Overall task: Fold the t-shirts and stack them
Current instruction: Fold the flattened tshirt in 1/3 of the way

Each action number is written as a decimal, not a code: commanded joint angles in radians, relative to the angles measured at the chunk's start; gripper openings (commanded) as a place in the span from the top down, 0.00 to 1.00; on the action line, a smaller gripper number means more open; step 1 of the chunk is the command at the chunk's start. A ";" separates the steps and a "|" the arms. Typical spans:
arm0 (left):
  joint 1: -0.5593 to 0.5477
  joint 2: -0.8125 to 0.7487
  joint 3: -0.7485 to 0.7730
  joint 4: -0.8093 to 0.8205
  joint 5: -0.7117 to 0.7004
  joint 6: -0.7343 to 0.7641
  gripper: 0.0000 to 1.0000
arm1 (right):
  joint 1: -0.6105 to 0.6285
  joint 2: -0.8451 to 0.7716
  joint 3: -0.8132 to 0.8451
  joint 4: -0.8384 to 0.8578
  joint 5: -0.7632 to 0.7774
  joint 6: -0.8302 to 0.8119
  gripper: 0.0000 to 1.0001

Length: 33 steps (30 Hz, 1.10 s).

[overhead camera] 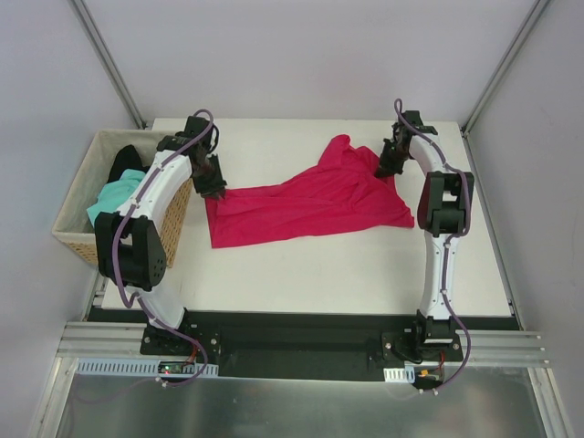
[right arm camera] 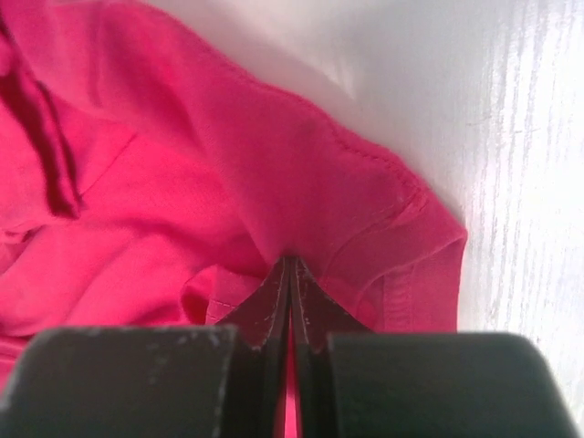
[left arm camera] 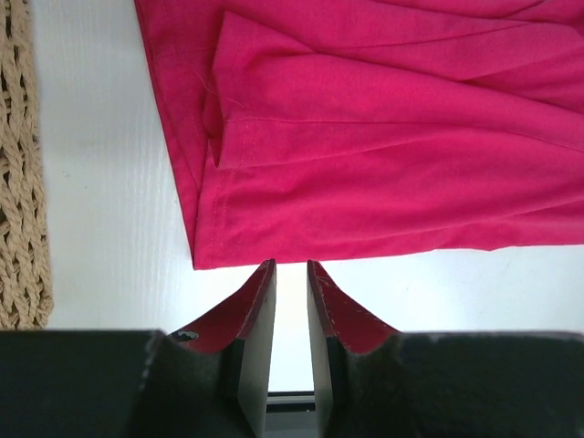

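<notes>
Take the wicker basket (overhead camera: 80, 245) as your reference. The mint-green t-shirt (overhead camera: 114, 196) and the black t-shirt (overhead camera: 126, 162) lie bunched inside it, the black one toward its far end. The crimson t-shirt (overhead camera: 310, 205) lies outside the basket on the white table (overhead camera: 347, 274), stretched away from the basket's right wall. Its closest corner is near that wall. Its other end is well apart from the basket, rumpled and partly folded over itself.

Your left gripper (overhead camera: 212, 186) is just to the right of the basket, at the shirt's basket-side corner. In the left wrist view its fingers (left arm camera: 258, 306) stand a narrow slot apart, with bare table showing through. The shirt's hem runs right across their tips, and no cloth shows between them. The basket's weave sits at the left edge of that view.

Your right gripper (overhead camera: 388, 168) is at the end of the shirt farthest from the basket. Its jaws are pressed together on a pinch of the crimson cloth beside a stitched hem. The fabric rises in a ridge to the fingertips (right arm camera: 274, 301).
</notes>
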 commanded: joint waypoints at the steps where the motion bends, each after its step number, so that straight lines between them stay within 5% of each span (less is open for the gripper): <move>1: -0.003 -0.056 -0.015 -0.027 -0.001 -0.010 0.80 | -0.019 -0.048 -0.076 0.052 -0.002 0.046 0.99; 29: -0.003 -0.169 -0.147 -0.025 -0.032 -0.035 0.81 | -0.105 -0.315 -0.446 0.201 0.173 0.167 0.99; 33: -0.004 -0.180 -0.168 -0.015 -0.029 -0.035 0.80 | -0.108 -0.312 -0.353 0.158 0.188 0.129 0.78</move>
